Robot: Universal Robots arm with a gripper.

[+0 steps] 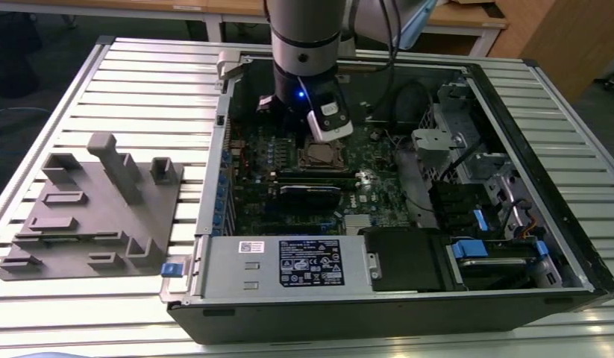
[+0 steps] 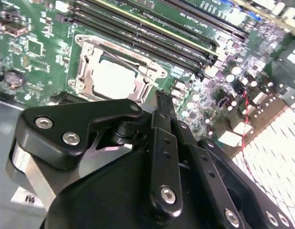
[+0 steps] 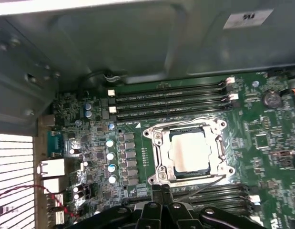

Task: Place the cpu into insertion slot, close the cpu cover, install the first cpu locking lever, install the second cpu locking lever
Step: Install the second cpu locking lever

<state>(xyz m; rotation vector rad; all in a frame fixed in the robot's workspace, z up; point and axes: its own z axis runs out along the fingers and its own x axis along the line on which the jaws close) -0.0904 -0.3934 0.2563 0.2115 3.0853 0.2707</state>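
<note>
- The cpu [image 3: 191, 153] sits in the insertion slot [image 3: 159, 157] on the green motherboard [image 3: 261, 143]; its pale silver top shows through the window of the cpu cover [image 3: 218, 151], which lies flat over it.
- In the second wrist view the same chip [image 2: 111, 78] is framed by the silvery cover [image 2: 85, 71], with thin wire levers running along the frame's edges; whether they are latched cannot be told.
- The hand [image 3: 162, 192] hangs just above the board beside the socket, its black fingers [image 3: 157, 195] pressed together with nothing between them.
- In the exterior view the arm [image 1: 304, 45] reaches down into the open computer case [image 1: 545, 224], and the socket [image 1: 320, 157] lies just below the wrist.
- Long black memory slots [image 3: 171, 98] run beside the socket.
- A white label with black print [image 1: 309, 262] is on the metal power-supply box, and another small sticker [image 3: 247, 18] is on the case wall; the writing is too small to make out.
- A grey fixture block [image 1: 92, 212] rests on the slatted counter [image 1: 137, 82], at the exterior view's left of the case.
</note>
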